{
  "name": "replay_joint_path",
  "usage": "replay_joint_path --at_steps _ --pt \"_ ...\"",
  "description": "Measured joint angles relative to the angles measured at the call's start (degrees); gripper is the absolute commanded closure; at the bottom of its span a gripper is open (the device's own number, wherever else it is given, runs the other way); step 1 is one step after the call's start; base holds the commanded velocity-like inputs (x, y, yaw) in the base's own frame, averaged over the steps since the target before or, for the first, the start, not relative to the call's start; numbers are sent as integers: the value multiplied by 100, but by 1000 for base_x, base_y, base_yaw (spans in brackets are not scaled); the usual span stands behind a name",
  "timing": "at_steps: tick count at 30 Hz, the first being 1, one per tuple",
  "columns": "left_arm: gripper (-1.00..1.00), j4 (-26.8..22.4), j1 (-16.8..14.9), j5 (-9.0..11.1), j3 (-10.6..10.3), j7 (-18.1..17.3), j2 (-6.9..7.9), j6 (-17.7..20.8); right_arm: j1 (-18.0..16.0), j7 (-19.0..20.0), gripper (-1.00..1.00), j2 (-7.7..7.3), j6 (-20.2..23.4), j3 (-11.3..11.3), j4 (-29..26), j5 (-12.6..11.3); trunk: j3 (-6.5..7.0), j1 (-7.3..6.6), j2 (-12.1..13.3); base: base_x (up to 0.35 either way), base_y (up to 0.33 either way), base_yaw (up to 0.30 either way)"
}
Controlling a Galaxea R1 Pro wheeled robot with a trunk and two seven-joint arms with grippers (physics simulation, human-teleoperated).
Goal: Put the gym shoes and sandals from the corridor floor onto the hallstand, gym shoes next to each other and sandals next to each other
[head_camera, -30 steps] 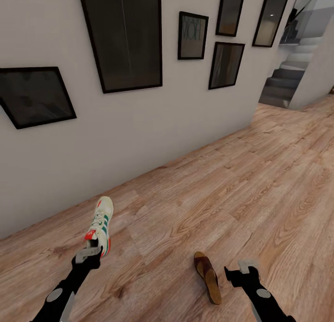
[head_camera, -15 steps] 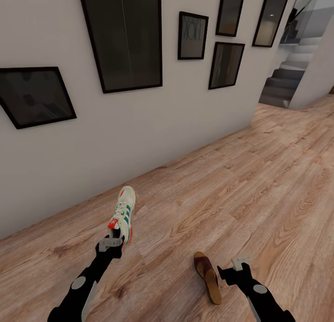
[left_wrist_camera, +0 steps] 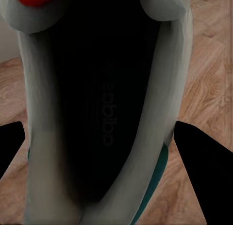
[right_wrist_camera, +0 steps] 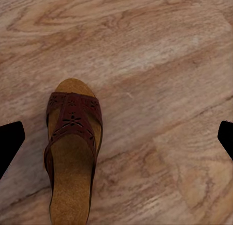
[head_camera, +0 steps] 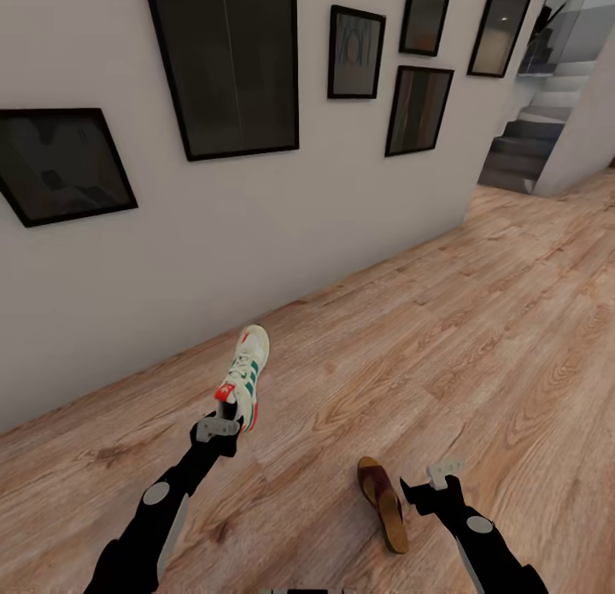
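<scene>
Head view: one gym shoe point(head_camera: 243, 379) pinched at the heel in left end effector point(head_camera: 217, 427), lifted above the corridor floor point(head_camera: 444, 338); one sandal point(head_camera: 382, 501) on the planks beside spread, empty right end effector point(head_camera: 430, 485); hallstand unreached, placing all ahead.

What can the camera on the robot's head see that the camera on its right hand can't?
Head view: the gym shoe held in the left gripper, the right gripper, picture frames on the wall, and stairs. Right wrist view: the cut-out pattern on the sandal's strap. Both: the brown sandal lying on the wood floor.
</scene>
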Motion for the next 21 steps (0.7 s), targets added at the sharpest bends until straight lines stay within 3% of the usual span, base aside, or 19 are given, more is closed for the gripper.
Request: replay_joint_path --at_steps 6,10,14,21 --pt "100 23 1 7 -16 3 0 -1 0 -9 -100 0 -7 -20 1 -44 -162 132 -241 0 0 67" --pt "100 48 1 8 -17 11 0 -17 -1 -18 -100 4 -5 -25 5 -319 -269 220 -401 0 0 117" --pt "100 57 0 8 -17 16 0 -25 -1 -29 -100 4 -2 -24 12 -749 -392 231 -408 0 0 135" --pt "100 74 -1 15 -14 34 0 -20 -1 -35 -100 9 -6 -18 21 -928 -606 249 -417 0 0 143"
